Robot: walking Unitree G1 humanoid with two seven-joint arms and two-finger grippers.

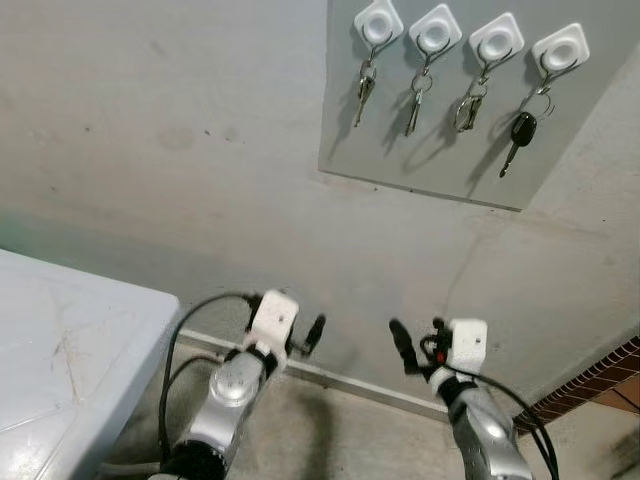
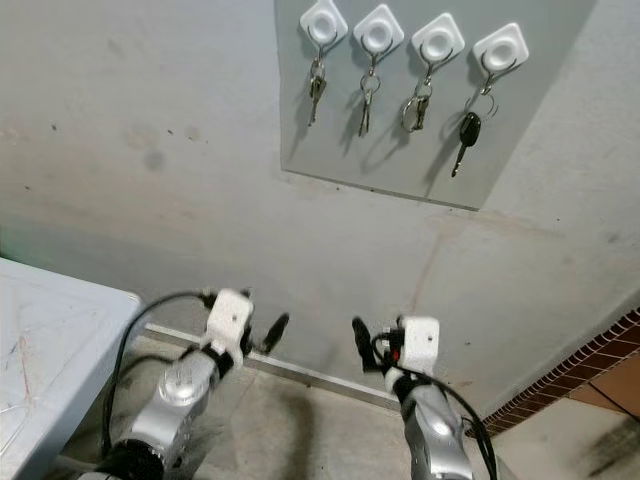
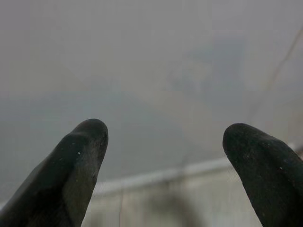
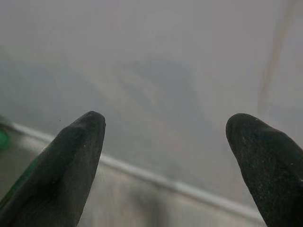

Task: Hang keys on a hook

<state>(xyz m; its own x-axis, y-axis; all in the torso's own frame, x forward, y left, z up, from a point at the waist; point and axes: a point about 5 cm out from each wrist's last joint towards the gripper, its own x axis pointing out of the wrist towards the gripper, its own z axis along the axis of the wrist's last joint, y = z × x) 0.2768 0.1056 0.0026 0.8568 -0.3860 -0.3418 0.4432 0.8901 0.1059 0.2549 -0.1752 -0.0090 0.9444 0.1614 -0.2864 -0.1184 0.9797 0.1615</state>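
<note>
Your left gripper [image 3: 163,156] had its two black fingers [image 3: 78,161] spread wide with nothing between them, only bare wall and the pale baseboard beyond. Your right gripper [image 4: 165,156] was the same: fingers [image 4: 71,161] apart, empty, pointed low at the wall. From the head camera, both arms sat low and forward, grippers near the skirting, well below the work.

Up on the wall, a grey backing panel [image 1: 440,165] carried four white hooks [image 1: 378,22] in a row. Each was occupied: three sets of metal keys [image 1: 364,92] and, rightmost, a black-headed car key [image 1: 521,133] hanging on its ring. No free hook was visible.

A white tabletop corner [image 1: 70,340] stood to your left.

Judgement: the hanging looked complete, with every hook loaded and both grippers unloaded. Nothing left but to confirm the keys sat steady.
</note>
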